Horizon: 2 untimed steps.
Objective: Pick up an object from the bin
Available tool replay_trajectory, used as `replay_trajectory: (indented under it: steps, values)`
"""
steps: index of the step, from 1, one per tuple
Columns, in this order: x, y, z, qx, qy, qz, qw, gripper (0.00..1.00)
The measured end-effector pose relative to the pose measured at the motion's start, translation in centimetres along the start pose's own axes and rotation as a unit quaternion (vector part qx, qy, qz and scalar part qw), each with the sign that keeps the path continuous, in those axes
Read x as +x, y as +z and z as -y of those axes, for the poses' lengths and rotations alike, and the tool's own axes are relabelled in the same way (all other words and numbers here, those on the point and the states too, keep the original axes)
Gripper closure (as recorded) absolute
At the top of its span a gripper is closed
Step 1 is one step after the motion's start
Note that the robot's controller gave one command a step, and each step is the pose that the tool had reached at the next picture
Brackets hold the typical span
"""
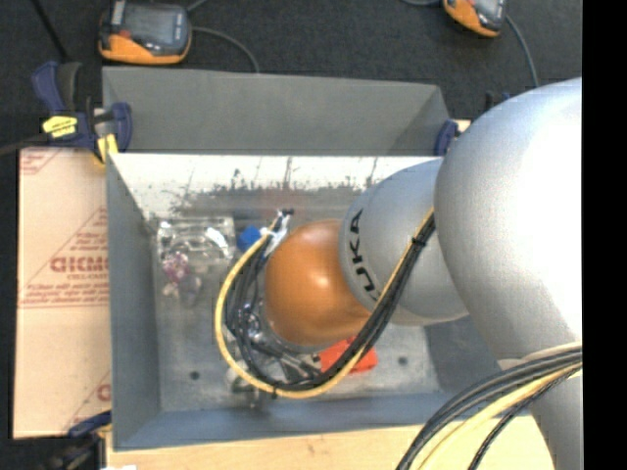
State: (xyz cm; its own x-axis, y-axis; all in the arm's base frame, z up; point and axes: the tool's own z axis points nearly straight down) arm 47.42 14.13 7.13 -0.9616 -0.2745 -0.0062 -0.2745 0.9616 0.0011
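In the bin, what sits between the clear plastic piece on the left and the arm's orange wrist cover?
A small blue thing lies between the clear plastic piece and the orange cover, by the yellow cable loop, in the camera view.

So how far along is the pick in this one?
Done: the arm is down in the bin, its gripper low near the front. In hand: nothing visibly held; the wrist hides the grasp. Left: lifting something out. The clear plastic piece, blue item and red-orange thing lie on the floor.
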Motion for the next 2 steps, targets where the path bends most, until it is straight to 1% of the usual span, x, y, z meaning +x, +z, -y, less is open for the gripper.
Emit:
replay_trajectory:
  steps: [1, 2]
  values:
    - [-0.3, -10.2, 4.1, 0.002, 0.006, 0.0018, 1.0000, 1.00]
    - [0.0, -17.1, 2.0, 0.001, -0.003, 0.0020, 1.0000, 1.00]
